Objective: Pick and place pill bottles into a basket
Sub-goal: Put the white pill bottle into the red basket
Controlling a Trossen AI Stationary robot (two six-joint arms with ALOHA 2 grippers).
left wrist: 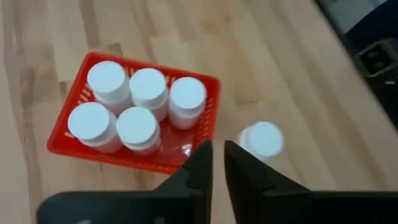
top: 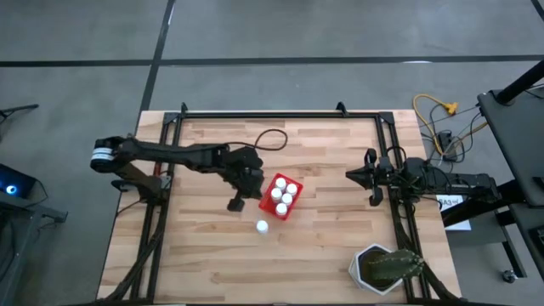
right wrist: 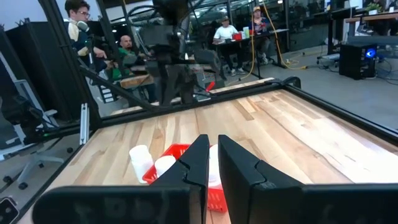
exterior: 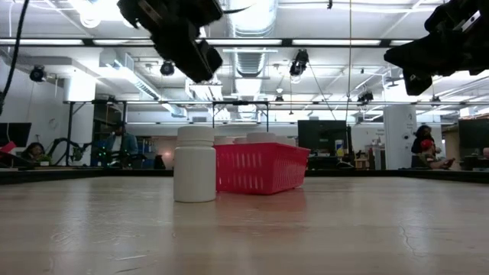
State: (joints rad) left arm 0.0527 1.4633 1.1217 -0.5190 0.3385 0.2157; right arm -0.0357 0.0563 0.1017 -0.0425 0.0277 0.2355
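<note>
The red basket stands at mid-table and holds several white pill bottles; it also shows in the left wrist view and the low view. One more white bottle stands upright on the table just near of the basket, and shows in the left wrist view and the low view. My left gripper hovers above the table just left of the basket, shut and empty. My right gripper waits raised at the right, shut and empty.
A six-sided pot with a green plant stands at the table's near right corner. A black cable loops in the air from my left arm. Bare wood lies left of and near the loose bottle. People sit in the room beyond the table.
</note>
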